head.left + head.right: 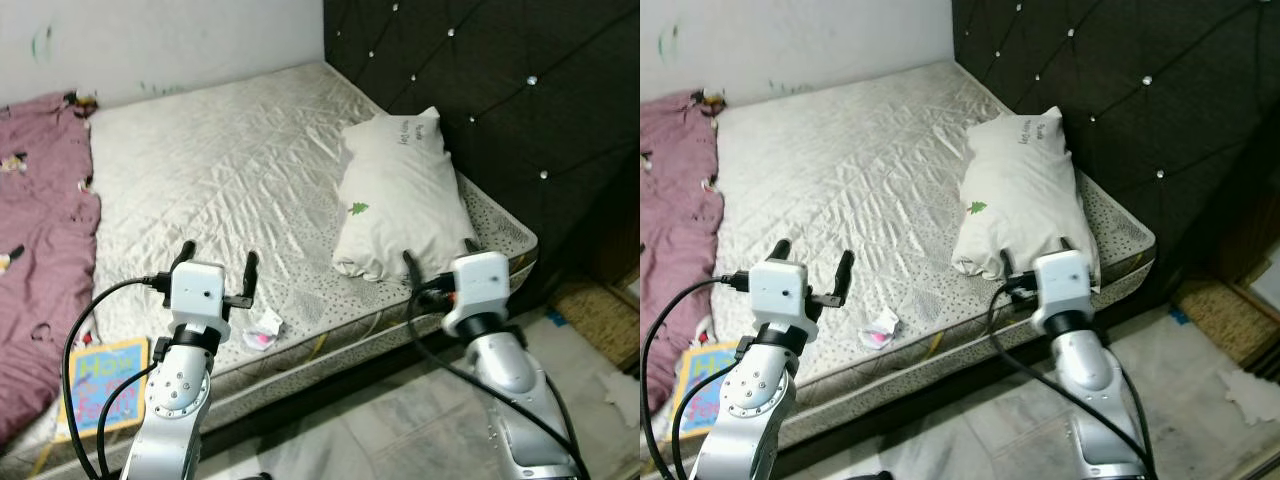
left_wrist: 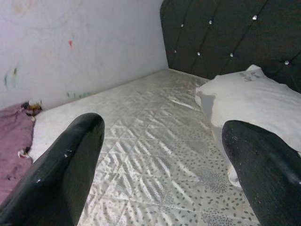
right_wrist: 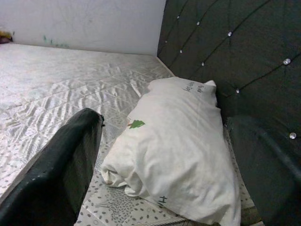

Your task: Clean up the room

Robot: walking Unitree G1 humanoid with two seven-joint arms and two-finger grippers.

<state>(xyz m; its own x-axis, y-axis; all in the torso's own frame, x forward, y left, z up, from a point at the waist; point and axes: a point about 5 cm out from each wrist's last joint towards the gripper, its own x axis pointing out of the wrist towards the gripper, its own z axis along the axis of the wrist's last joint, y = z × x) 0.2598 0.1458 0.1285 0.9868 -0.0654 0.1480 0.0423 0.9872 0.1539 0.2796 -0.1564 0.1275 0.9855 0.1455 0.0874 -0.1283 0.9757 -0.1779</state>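
Pillow (image 1: 400, 195) is seen lying on the mattress (image 1: 230, 170) against the headboard (image 1: 500, 90), just ahead of the right gripper (image 1: 440, 258), whose fingers (image 3: 61, 174) are spread and grasp nothing. The left gripper (image 1: 215, 262) is held over the mattress edge with its fingers (image 2: 61, 174) likewise released. A wrapper (image 1: 265, 330) lies just beyond and right of them. A maroon blanket (image 1: 40, 230) and a book (image 1: 100, 385) are found further left.

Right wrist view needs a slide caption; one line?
Open right gripper poised before a white pillow lying on the mattress beside the headboard.
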